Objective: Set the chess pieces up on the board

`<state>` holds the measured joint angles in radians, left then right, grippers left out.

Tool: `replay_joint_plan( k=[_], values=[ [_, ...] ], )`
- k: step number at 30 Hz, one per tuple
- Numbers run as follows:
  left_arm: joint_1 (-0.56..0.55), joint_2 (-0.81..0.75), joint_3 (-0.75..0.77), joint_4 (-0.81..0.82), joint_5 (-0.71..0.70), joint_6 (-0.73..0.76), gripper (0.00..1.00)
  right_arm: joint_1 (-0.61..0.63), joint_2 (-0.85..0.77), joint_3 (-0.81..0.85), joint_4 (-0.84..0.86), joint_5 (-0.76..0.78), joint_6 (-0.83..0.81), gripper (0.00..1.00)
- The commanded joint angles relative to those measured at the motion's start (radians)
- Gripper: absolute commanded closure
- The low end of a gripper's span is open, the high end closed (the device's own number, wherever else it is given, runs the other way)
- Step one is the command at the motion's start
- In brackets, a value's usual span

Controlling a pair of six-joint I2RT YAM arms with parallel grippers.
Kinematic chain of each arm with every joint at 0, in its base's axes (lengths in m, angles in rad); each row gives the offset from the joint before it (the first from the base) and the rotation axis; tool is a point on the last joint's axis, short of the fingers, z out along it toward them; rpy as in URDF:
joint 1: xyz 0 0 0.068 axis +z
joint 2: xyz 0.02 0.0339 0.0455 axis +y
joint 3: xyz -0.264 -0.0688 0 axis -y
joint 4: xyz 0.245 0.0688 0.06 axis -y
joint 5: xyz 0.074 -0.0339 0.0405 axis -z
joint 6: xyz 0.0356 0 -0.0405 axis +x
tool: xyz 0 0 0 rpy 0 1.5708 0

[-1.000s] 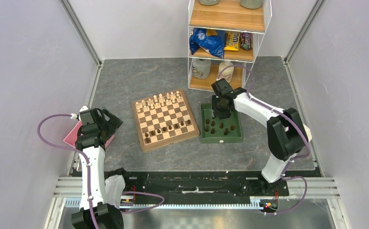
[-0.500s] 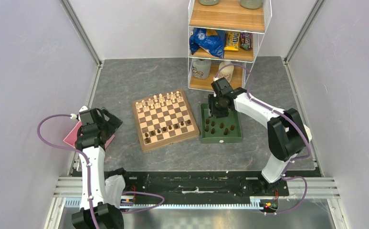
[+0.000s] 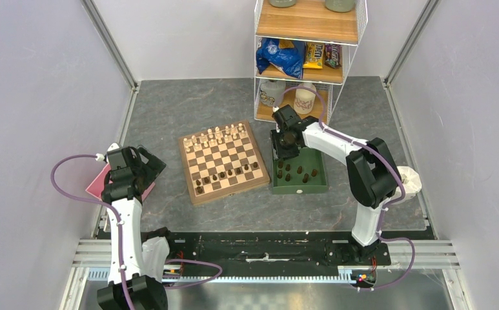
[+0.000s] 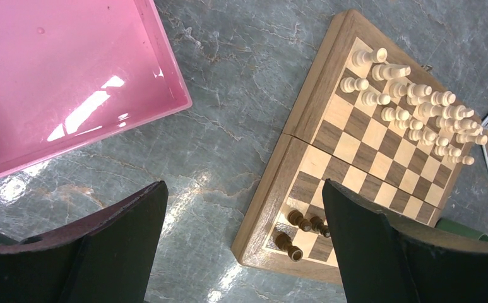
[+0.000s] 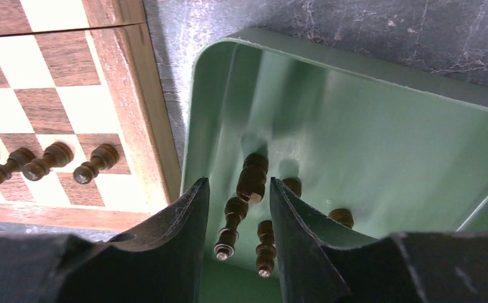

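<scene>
The board (image 3: 198,197) lies at table centre, with pale chessmen (image 3: 214,137) along its far rows and several dark chess pieces (image 3: 227,174) on its near rows. More dark pieces (image 3: 295,173) stand in a dark-green tray (image 3: 298,189) to its right. My right gripper (image 3: 284,152) hangs over the tray's far left corner. In the right wrist view its jaws (image 5: 238,181) are slightly apart and empty, above dark pieces (image 5: 232,218) standing in the tray (image 5: 367,126). My left gripper (image 3: 146,165) is open and empty, left of the board (image 4: 304,120).
A pink tray (image 3: 98,184) lies under the left arm and shows in the left wrist view (image 4: 71,76). A wire shelf (image 3: 305,58) with snacks and jars stands behind the green tray. Grey walls close in both sides.
My right gripper has moved left and a little farther back, from the middle of the green tray's far side to its far left corner. The left arm has not moved.
</scene>
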<state>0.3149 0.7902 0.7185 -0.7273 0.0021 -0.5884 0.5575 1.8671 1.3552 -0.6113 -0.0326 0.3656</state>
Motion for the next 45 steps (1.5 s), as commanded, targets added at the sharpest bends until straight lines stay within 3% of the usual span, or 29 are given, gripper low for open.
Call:
replay_joint_plan(
  k=[1, 29, 45],
  values=[
    [0.009, -0.011, 0.016, 0.028, 0.023, -0.004, 0.00, 0.002, 0.015, 0.044, -0.030, 0.022, -0.046, 0.53],
    [0.012, -0.009, 0.013, 0.034, 0.031, -0.004, 0.00, 0.019, 0.075, 0.088, -0.074, 0.002, -0.089, 0.61],
    [0.014, -0.008, 0.012, 0.035, 0.035, -0.004, 0.00, 0.028, 0.081, 0.098, -0.096, 0.026, -0.090, 0.75]
  ],
)
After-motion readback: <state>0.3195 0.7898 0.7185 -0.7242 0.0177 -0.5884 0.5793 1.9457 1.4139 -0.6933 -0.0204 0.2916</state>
